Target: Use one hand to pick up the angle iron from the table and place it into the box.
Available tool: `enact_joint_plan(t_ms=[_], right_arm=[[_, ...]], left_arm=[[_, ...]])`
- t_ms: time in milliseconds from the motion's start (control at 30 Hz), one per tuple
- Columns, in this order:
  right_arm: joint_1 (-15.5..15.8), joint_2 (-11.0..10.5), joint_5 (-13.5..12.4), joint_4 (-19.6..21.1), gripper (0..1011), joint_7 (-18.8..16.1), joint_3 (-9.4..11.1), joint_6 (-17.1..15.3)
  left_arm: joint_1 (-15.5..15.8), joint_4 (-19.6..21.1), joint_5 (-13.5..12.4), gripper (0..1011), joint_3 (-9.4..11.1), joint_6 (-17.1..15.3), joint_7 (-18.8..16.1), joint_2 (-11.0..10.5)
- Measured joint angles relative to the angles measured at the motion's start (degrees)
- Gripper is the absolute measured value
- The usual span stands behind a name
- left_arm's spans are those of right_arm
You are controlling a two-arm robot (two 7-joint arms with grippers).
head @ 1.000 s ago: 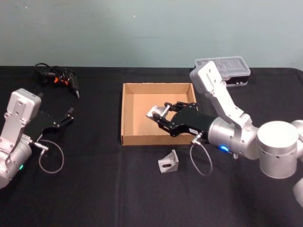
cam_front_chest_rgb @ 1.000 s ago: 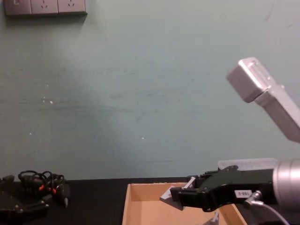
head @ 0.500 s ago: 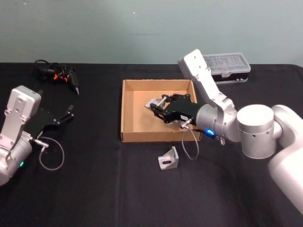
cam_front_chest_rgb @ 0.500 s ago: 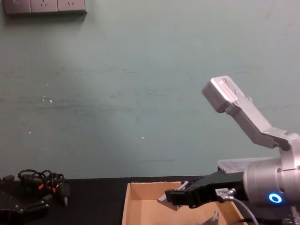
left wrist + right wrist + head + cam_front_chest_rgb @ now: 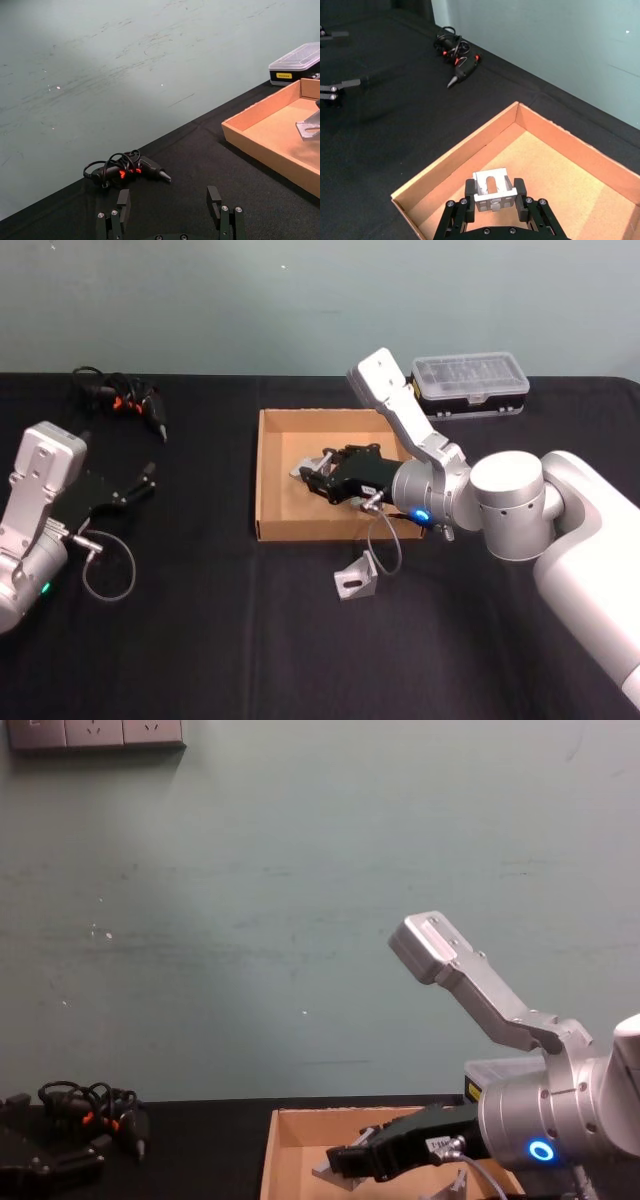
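Centrally, right gripper fingers clamp a metal bracket over the box; releasing likely comes next. Left gripper rests at left, fingers wide.

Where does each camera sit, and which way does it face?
Head: high, looking down on the table; left arm and right arm show.
Chest: lower, facing the wall; right gripper shows.
Left wrist: past the open left gripper toward the box.
Right wrist: over its fingers, onto the held angle iron.
All share the box.
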State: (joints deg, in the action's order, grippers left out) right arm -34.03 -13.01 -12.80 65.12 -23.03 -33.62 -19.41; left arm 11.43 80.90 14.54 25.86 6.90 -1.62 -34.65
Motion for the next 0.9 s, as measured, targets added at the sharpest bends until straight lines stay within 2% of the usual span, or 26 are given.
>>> enact_joint_plan(t_ms=[267, 333, 367, 533, 767, 900], right_arm=[[0.44, 0.08, 1.03, -0.26, 476, -0.87, 0.20, -0.32], [0.62, 0.05, 1.20, -0.14, 520, -1.05, 0.46, -0.31], [0.75, 0.04, 1.37, -0.02, 588, -1.18, 0.66, -0.26], [1.28, -0.02, 1.69, 0.63, 719, -1.33, 1.41, 0.08], [2.91, -0.91, 1.93, 3.26, 941, -1.41, 3.03, 1.11], [4.31, -2.11, 1.61, 5.87, 1002, -1.66, 4.16, 1.52]], left_arm=[[0.00, 0.00, 0.00, 1000, 0.00, 0.00, 0.00, 0.00], [0.00, 0.00, 0.00, 1000, 0.00, 0.00, 0.00, 0.00], [0.00, 0.00, 0.00, 1000, 0.00, 0.00, 0.00, 0.00], [0.00, 0.00, 0.00, 1000, 0.00, 0.00, 0.00, 0.00], [0.00, 0.00, 0.00, 1000, 0.00, 0.00, 0.00, 0.00], [0.00, 0.00, 0.00, 1000, 0.00, 0.00, 0.00, 0.00]])
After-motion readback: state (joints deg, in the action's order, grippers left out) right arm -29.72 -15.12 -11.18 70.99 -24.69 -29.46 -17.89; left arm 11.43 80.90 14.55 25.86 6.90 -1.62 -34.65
